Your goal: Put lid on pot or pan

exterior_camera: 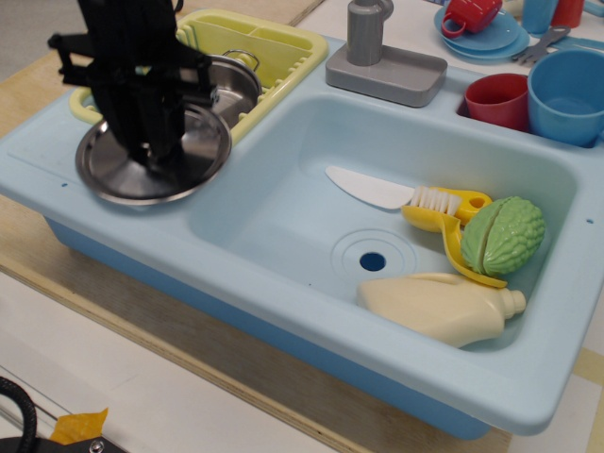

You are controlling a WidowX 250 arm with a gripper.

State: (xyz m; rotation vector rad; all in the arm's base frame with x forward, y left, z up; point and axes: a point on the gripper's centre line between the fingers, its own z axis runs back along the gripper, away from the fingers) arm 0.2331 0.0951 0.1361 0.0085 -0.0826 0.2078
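Pale wooden boards carry a light-blue toy sink (283,283), whose basin holds a cream bottle (439,307), a green vegetable (502,234), a yellow brush (444,209) and a white knife (370,188). At its back-left corner a yellow dish rack (269,47) holds the steel pot (234,87). Just in front of the pot, the lid (123,175) sits tilted over the sink's left ledge. The black gripper (151,156) has its fingers drawn narrow, clamped on the knob at the lid's centre.
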